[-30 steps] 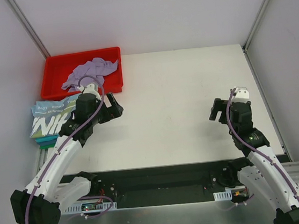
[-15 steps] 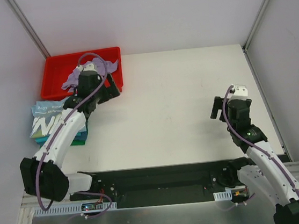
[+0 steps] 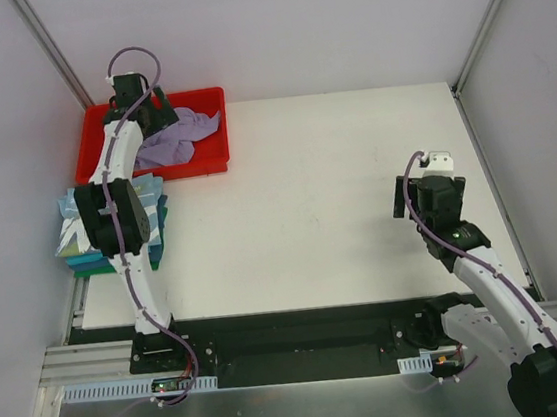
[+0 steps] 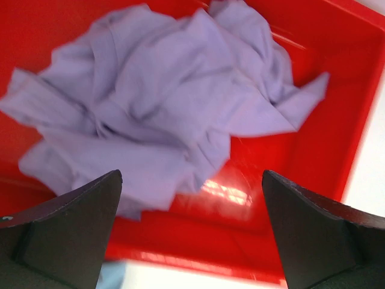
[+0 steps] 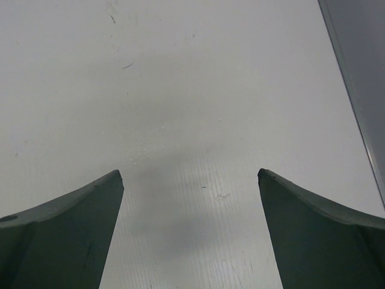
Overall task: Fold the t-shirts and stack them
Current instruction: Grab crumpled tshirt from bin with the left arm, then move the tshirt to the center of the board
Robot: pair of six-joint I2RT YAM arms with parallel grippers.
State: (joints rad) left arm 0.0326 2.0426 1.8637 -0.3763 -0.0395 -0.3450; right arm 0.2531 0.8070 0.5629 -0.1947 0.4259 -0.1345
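Observation:
A crumpled lavender-purple t-shirt (image 3: pixel 178 139) lies in the red tray (image 3: pixel 208 98) at the back left. In the left wrist view the shirt (image 4: pixel 156 102) fills most of the tray (image 4: pixel 337 120). My left gripper (image 3: pixel 155 112) is open and empty, held above the tray, with the shirt ahead of its wide-apart jaws (image 4: pixel 191 174). A stack of folded shirts (image 3: pixel 75 237), light blue with white lettering on top and teal and green below, sits in front of the tray, partly hidden by my left arm. My right gripper (image 3: pixel 406 199) is open and empty over bare table (image 5: pixel 189 174).
Grey walls close in the table on the left, back and right. A metal post (image 3: pixel 54 53) runs down to the tray's back left corner. The white tabletop (image 3: pixel 337 192) stretches between the tray and my right arm.
My left arm has swung from beside the folded stack up and back over the red tray, open the whole time. My right gripper has shifted slightly.

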